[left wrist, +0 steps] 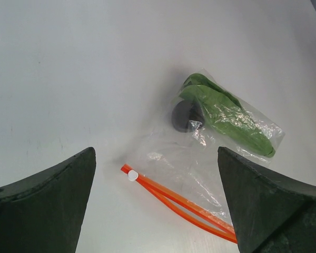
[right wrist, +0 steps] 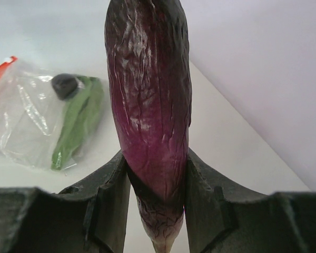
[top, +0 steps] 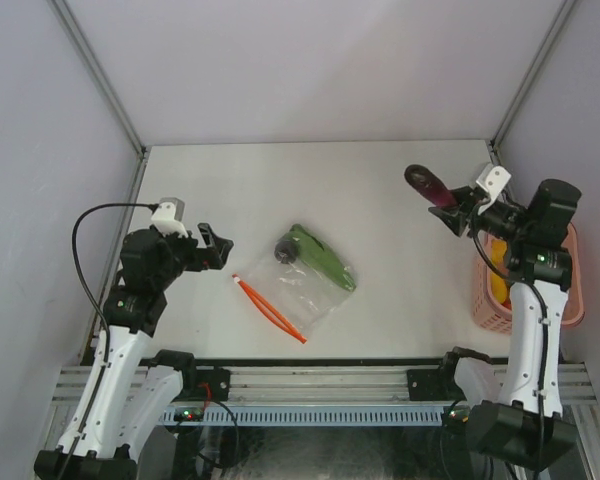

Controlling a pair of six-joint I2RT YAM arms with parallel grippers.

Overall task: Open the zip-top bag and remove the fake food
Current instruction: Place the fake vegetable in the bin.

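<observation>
Table (top: pixel 380 190), zip-top bag (top: pixel 302 290), purple food (top: pixel 428 187) aloft

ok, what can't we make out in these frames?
Pink basket contents: top view, right arm covers most of it; only yellow bits show.
Zip strip far end: left wrist view, hidden behind the left end effector's finger.
Dark grey piece: inside or outside the zip-top bag? Crinkled plastic glare hides it.
Purple food in right end effector: top cut off, right wrist view.
</observation>
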